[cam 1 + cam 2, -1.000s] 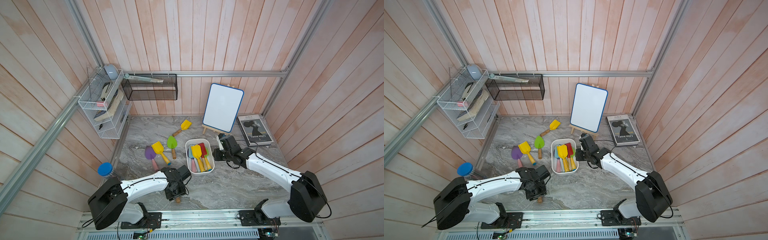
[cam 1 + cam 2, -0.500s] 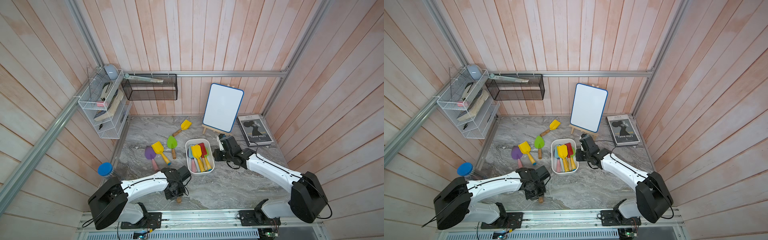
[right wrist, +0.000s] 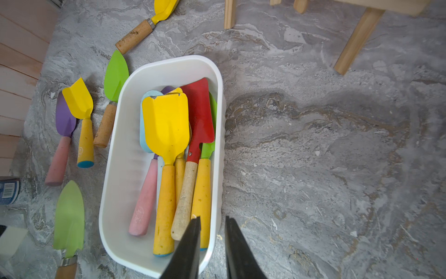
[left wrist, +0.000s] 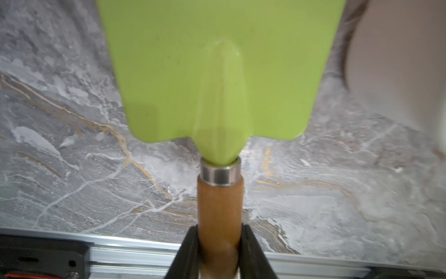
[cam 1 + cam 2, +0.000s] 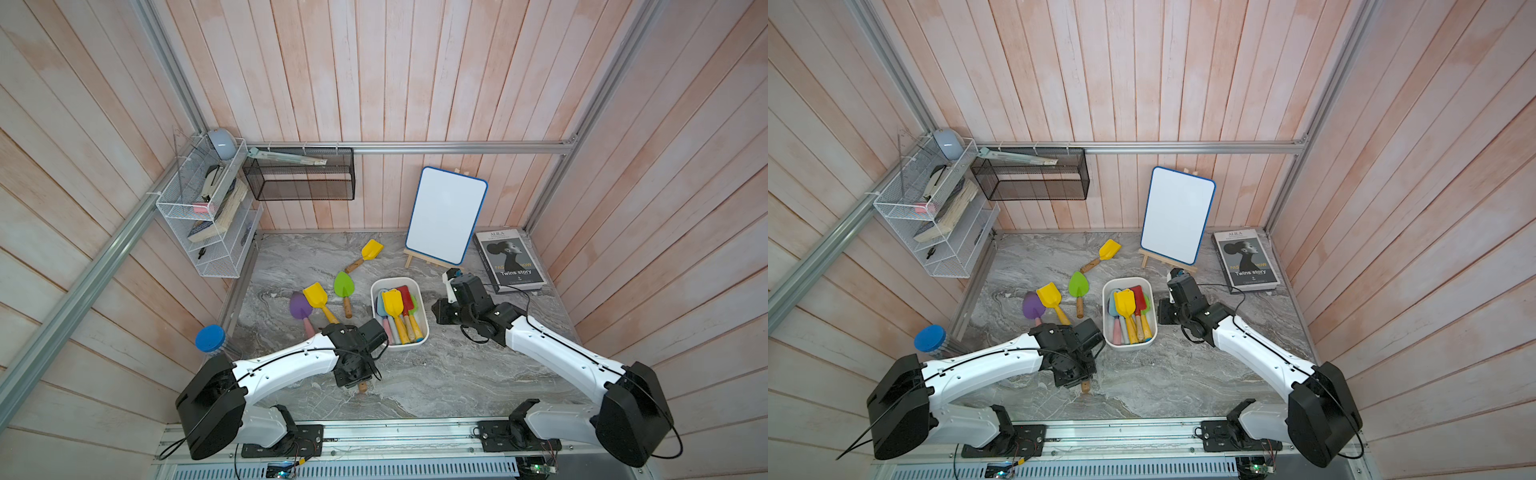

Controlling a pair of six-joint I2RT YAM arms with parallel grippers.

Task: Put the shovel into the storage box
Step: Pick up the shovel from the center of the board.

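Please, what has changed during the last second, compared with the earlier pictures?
The left gripper has closed on the wooden handle of the light green shovel; its arm has begun to lift it. Unchanged: the right gripper at the storage box, the stored shovels inside it, and the loose shovels lying on the table.

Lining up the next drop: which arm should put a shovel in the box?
Left. The left gripper grips the light green shovel by its handle near the box; the right gripper hovers by the box rim, no shovel.
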